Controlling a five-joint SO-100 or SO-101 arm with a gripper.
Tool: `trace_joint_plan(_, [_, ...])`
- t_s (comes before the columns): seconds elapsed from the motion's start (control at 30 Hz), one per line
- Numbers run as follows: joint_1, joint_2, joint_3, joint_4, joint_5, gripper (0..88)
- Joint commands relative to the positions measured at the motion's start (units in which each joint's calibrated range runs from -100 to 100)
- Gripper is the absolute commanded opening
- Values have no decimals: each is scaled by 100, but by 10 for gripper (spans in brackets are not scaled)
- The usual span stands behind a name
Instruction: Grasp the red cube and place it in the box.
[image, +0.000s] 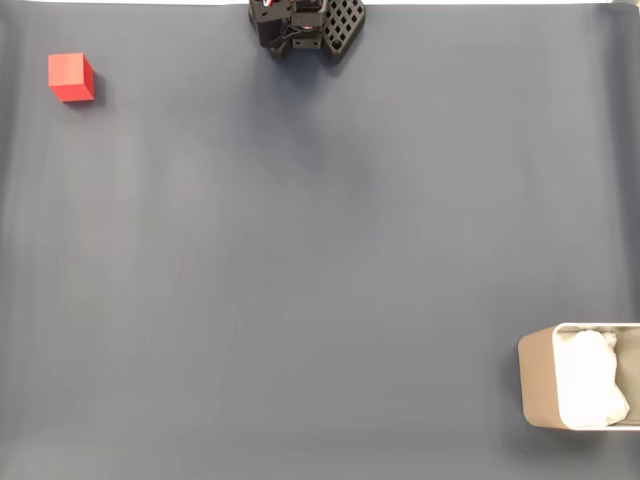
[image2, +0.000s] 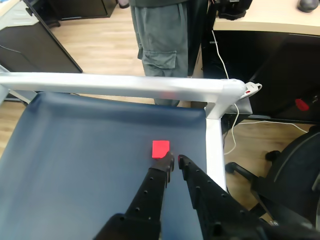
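Red cube (image2: 160, 148) sits just beyond the pincer (image2: 176, 161), whose nearly closed fingers should spread before straddling it, far from the box (image: 540, 385).

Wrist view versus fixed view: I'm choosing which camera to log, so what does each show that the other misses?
The wrist view alone shows the black two-finger gripper, a white table frame, a person's grey trousers and a wooden floor. The fixed view alone shows the beige rounded box with white padding. Both show the small red cube on the dark blue mat.
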Motion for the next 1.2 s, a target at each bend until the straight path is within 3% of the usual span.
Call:
trace_joint_plan(0.0, [166,-217,56,20,59,0])
trace_joint_plan(0.23, [322,-468,320,126,176,17])
trace_joint_plan(0.67, [344,-650,968,-21,244,257])
trace_joint_plan(0.83, [273,-780,1214,-38,249,303])
trace_joint_plan(1.0, [337,-746,1242,-70,127,422])
trace_joint_plan(1.17, [337,-494,1260,-193,112,457])
